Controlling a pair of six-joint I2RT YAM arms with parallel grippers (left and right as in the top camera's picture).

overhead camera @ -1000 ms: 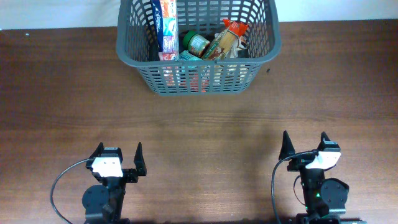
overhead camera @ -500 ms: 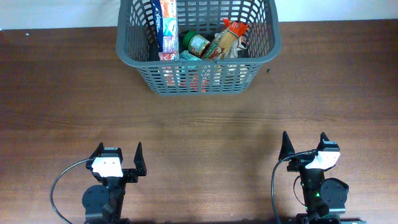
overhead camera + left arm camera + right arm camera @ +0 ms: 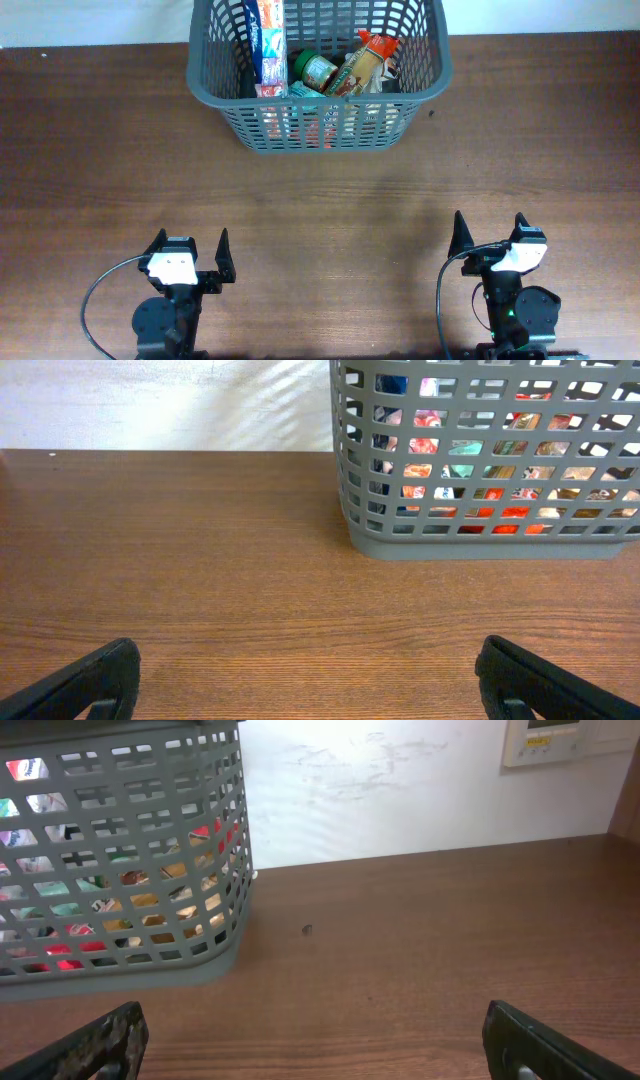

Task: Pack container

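Observation:
The dark grey lattice container (image 3: 222, 90) stands at the far middle of the wooden table. It holds a tall blue and red box (image 3: 270, 45), a green-lidded jar (image 3: 318, 70), a long yellow packet (image 3: 362, 62) and other groceries. It also shows in the left wrist view (image 3: 480, 545) and the right wrist view (image 3: 120, 970). My left gripper (image 3: 190, 248) is open and empty near the front edge, far from the container. My right gripper (image 3: 490, 232) is open and empty at the front right.
A small dark speck (image 3: 432, 112) lies on the table just right of the container. A white wall (image 3: 400, 790) rises behind the table's far edge, with a wall panel (image 3: 550, 740) at the upper right.

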